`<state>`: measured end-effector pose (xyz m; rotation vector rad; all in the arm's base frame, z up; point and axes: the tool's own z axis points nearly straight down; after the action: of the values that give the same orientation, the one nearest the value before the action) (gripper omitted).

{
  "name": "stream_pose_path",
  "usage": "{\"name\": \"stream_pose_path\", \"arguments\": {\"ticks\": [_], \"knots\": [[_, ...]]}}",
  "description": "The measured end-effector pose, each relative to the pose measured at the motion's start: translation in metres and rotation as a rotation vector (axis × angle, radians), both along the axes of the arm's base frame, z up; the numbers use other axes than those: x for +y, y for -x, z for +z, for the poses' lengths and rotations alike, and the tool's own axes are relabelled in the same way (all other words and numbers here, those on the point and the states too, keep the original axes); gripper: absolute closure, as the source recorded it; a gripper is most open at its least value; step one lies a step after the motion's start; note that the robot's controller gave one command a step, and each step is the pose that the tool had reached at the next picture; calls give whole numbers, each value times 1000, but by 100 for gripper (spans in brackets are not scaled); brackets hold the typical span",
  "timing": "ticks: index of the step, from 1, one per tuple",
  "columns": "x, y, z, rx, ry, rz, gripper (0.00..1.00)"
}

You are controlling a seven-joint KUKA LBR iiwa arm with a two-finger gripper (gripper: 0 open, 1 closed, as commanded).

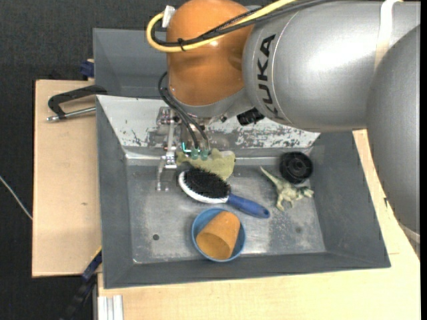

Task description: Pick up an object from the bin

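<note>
The pick is not yet made: the gripper (181, 156) hangs low at the back of the bin (127, 245), just above the bristled head of a hairbrush (205, 185). Everything lies on the floor, and I cannot tell whether the jaws stand wide or narrow. The hairbrush, likely the target, lies bristles up near the bin's middle. Its long axis runs diagonally from the white head at upper left to the blue handle pointing lower right, above a blue bowl (195, 235).
</note>
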<state>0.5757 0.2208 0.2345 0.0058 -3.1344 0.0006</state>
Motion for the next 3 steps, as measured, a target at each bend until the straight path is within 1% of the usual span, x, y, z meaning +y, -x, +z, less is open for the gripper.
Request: {"name": "stream_pose_path", "arguments": {"ticks": [1, 2, 3], "knots": [[7, -17, -27, -5, -1, 64, 0], [-82, -17, -97, -2, 2, 192, 0], [-146, -7, -159, -14, -5, 266, 0]]}}
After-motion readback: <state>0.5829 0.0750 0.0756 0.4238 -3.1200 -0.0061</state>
